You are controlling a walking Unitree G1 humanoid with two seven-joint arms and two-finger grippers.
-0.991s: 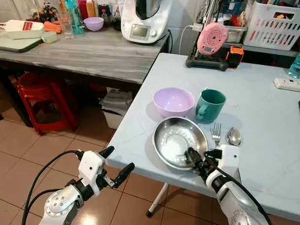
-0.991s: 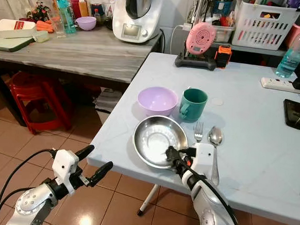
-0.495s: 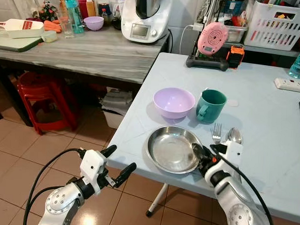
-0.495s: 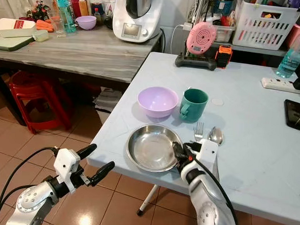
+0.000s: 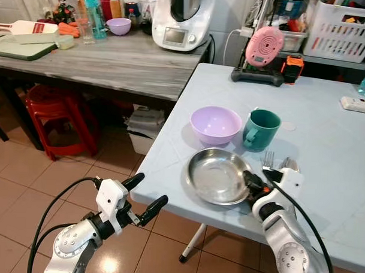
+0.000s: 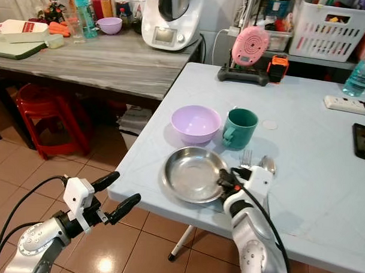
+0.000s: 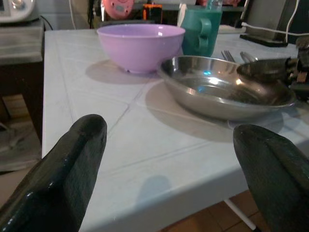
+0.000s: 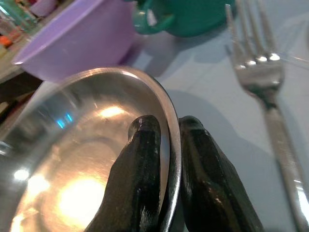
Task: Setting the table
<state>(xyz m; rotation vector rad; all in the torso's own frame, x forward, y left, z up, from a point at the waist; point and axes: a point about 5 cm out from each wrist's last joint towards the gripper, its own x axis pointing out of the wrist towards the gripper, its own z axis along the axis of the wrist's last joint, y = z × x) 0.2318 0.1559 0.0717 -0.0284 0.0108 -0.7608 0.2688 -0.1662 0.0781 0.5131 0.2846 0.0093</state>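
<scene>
Pinching steel plate (image 6: 192, 173) rim with right pincer (image 6: 224, 181), fork (image 6: 246, 156) just beside. Probably light, stiff, slippery; best held deep. Left pincer (image 6: 116, 190) released, off table (image 6: 326, 153).

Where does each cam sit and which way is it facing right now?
Left eye view: head, looking down at steel plate; both arms show.
Right eye view: same scene, shifted; shares purple bowl and green mug.
Left wrist view: off the table edge, facing the plate between its open fingers.
Right wrist view: along right gripper pinching the plate rim, fork beside.
</scene>
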